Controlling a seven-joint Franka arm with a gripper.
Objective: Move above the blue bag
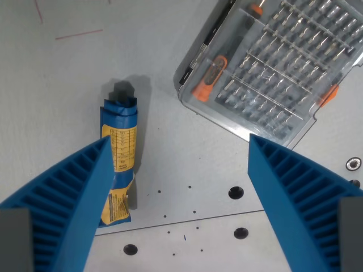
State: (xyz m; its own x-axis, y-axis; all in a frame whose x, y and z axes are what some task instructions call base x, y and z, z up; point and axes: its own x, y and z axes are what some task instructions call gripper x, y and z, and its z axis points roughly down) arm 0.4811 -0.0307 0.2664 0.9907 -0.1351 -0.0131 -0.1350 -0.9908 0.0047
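The blue bag [119, 152] is a rolled blue packet with a yellow label, lying lengthwise on the grey table at the wrist view's left. My gripper [178, 147] is open, its two ribbed blue fingers [74, 198] spread wide at the bottom corners. The left finger overlaps the bag's lower part in the picture; the bag sits left of the middle of the gap. Nothing is held between the fingers.
A clear plastic screwdriver bit case [272, 68] with orange clasps lies at the upper right. The grey tabletop [181, 170] has a seam and several bolt holes [236, 192] near the bottom. Faint red pen marks [78, 35] show at the upper left.
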